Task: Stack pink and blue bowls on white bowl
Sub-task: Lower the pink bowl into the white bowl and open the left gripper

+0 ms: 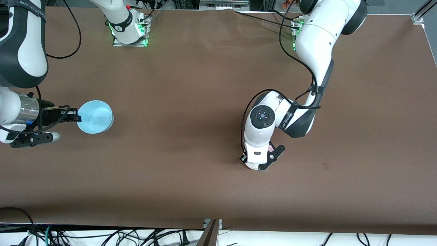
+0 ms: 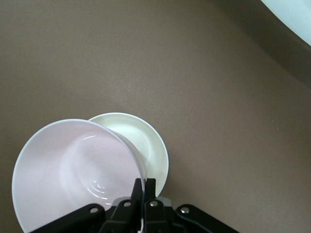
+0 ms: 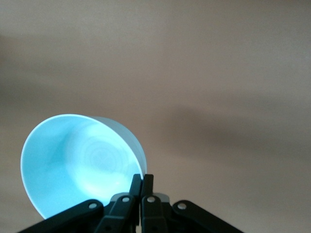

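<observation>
Pink bowl (image 2: 73, 170): pinched by its rim in the left gripper (image 2: 144, 187), fingers closed on the wall; held tilted above the white bowl (image 2: 146, 145), overlapping it but not seated. In the front view both are hidden under the left arm's wrist, toward that arm's end of the table.

White bowl: upright on the table (image 1: 205, 85), only part of its rim and inside showing.

Blue bowl (image 1: 95, 116): gripped at the rim by the right gripper (image 1: 75, 116), fingers shut on the wall (the right wrist view shows it tipped and apparently clear of the surface), at the right arm's end of the table, well apart from the other two.

Risks, as judged:
- Pink bowl released while tilted and off-centre could catch the white rim and slide off or nudge the white bowl.
- A rim pinch on smooth ware may slip.
- Blue bowl brought over too soon could meet the left arm.
</observation>
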Robot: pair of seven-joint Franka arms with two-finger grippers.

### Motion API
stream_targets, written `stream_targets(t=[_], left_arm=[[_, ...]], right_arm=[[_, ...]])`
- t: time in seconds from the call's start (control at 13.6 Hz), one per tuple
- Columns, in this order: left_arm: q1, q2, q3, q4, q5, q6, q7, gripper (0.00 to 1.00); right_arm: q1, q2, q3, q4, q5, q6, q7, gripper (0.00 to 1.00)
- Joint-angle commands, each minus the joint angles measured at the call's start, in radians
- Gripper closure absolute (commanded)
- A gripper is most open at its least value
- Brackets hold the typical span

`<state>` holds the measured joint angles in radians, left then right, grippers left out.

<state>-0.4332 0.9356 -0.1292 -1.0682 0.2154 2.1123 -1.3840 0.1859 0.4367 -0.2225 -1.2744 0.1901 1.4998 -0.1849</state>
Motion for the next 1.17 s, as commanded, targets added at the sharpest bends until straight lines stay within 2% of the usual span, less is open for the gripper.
stream_targets(t=[0.0,0.59,1.1], left_arm=[[-0.016,0.025,0.016,0.045,0.022,-0.005,-0.017,1.00],[-0.016,0.029,0.016,0.045,0.021,0.006,-0.015,1.00],[-0.016,0.029,0.025,0.047,0.021,0.006,-0.017,0.87]], right_arm=[[-0.002,-0.009,0.005,0.006,0.005,-0.016,0.002,1.00],[0.000,-0.009,0.006,0.004,0.005,-0.016,0.002,1.00],[-0.002,-0.009,0.008,0.006,0.005,-0.016,0.002,1.00]])
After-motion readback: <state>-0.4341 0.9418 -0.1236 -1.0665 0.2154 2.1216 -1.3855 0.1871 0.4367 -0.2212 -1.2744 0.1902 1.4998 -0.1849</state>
